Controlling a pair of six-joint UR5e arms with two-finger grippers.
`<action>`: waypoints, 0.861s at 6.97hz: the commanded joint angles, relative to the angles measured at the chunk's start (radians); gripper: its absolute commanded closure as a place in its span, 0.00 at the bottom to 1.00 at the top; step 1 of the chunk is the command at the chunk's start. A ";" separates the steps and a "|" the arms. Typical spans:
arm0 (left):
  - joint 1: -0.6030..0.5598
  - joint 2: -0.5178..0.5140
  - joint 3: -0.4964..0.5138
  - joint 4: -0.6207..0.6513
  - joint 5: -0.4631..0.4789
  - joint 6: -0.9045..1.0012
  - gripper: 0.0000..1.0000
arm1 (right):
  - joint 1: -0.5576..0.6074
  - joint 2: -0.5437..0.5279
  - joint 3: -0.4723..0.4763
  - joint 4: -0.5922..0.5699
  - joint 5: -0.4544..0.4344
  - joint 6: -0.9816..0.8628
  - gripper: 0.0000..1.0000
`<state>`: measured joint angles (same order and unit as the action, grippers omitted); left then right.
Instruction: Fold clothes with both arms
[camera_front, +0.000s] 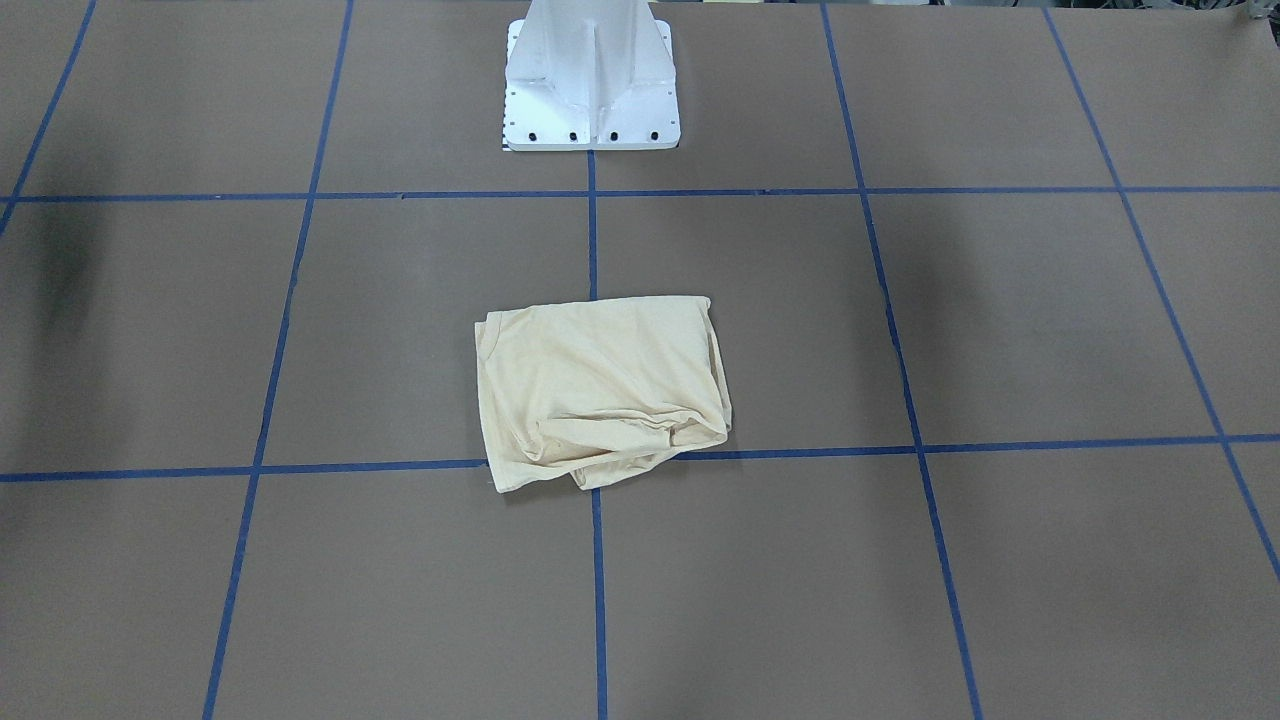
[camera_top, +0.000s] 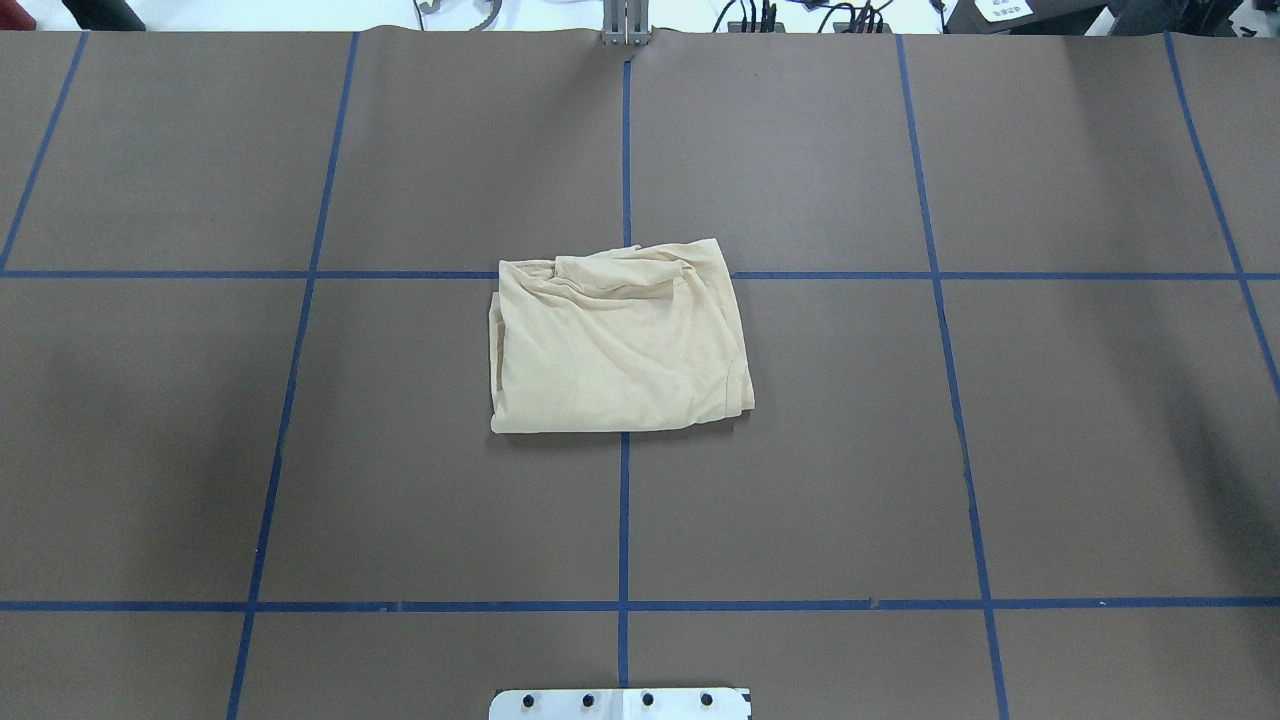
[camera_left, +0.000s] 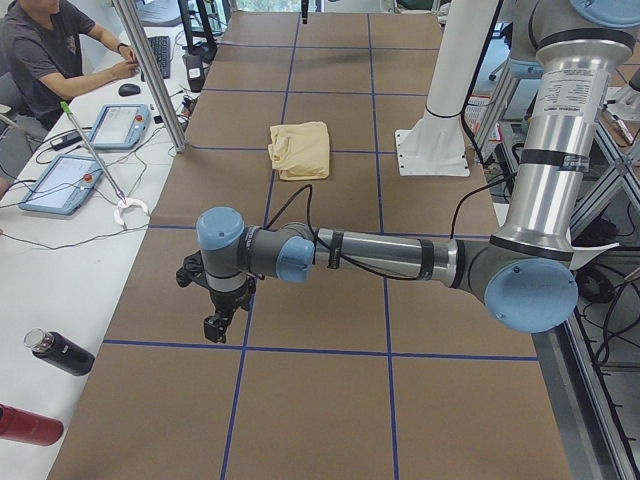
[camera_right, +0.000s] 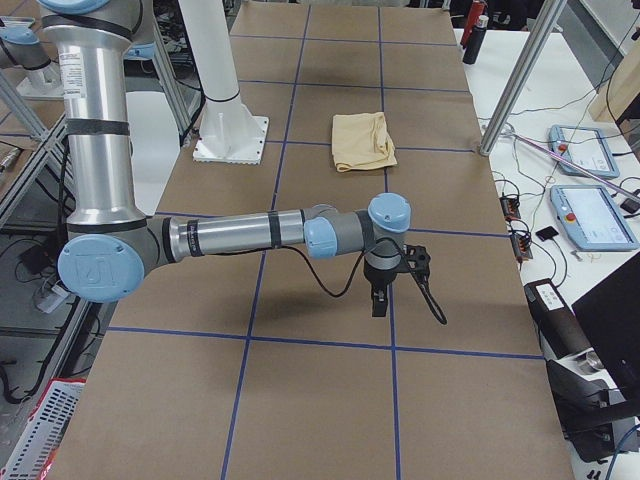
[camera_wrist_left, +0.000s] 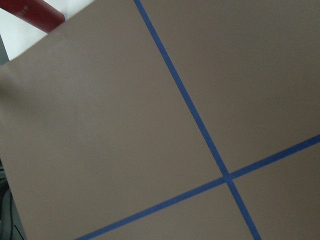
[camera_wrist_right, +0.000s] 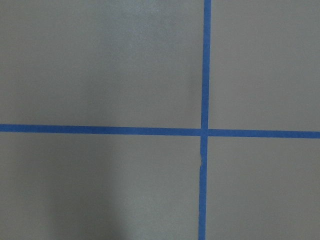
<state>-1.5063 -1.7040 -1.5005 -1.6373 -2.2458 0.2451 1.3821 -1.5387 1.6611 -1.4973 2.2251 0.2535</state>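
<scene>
The clothes (camera_front: 600, 385) are one pale cream-yellow shirt lying in a rough rectangular bundle at the table's centre, wrinkled along its far edge in the overhead view (camera_top: 620, 345). No print or tag shows. Both arms are stretched out to the table's ends, far from the shirt (camera_left: 300, 150) (camera_right: 362, 140). The left gripper (camera_left: 215, 325) points down over bare brown paper at the left end. At the right end the right gripper (camera_right: 378, 300) does the same. Each shows only in a side view, so I cannot tell whether it is open or shut. Nothing hangs from either one.
The white pedestal base (camera_front: 590, 90) stands behind the shirt. A side bench holds a seated person (camera_left: 50, 50), two tablets (camera_left: 60, 182), a black bottle (camera_left: 60, 352) and a red bottle (camera_left: 25, 425). Metal posts (camera_right: 520, 75) rise at the bench edge. Blue tape lines (camera_wrist_right: 205, 132) grid the brown paper.
</scene>
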 joint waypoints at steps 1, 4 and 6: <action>0.003 0.043 0.031 0.013 -0.058 0.000 0.00 | 0.000 -0.004 -0.001 -0.009 0.088 0.009 0.00; 0.004 0.040 0.023 0.024 -0.064 -0.016 0.00 | 0.000 -0.011 -0.021 -0.003 0.091 0.012 0.00; 0.003 0.043 -0.013 0.025 -0.090 -0.219 0.00 | 0.000 -0.009 -0.037 0.002 0.088 0.012 0.00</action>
<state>-1.5021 -1.6640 -1.4887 -1.6141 -2.3241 0.1460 1.3821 -1.5485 1.6332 -1.4984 2.3147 0.2653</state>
